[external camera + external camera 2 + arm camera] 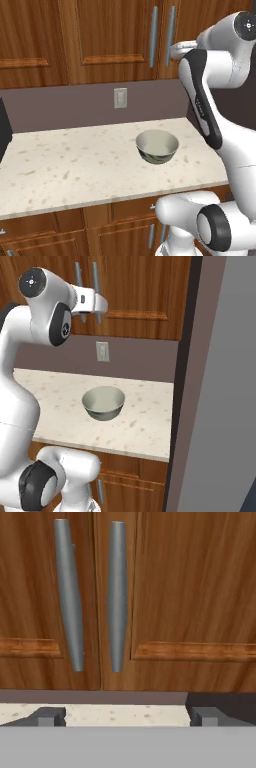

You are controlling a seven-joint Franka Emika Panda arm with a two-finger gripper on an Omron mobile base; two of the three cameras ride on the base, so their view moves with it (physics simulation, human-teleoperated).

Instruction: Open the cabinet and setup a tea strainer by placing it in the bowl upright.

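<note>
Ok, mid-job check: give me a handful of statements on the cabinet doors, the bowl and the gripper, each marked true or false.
1. Both doors of the cabinet are shut. True.
2. The bowl lies tipped on its side. False: it stands upright on the counter.
3. The gripper is clamped on the left handle. False: its fingers stand wide apart, short of both handles, holding nothing.
4. The tea strainer already sits in the bowl. False: the bowl's inside is bare.
5. The two handles run vertically, side by side where the doors meet. True.
</note>
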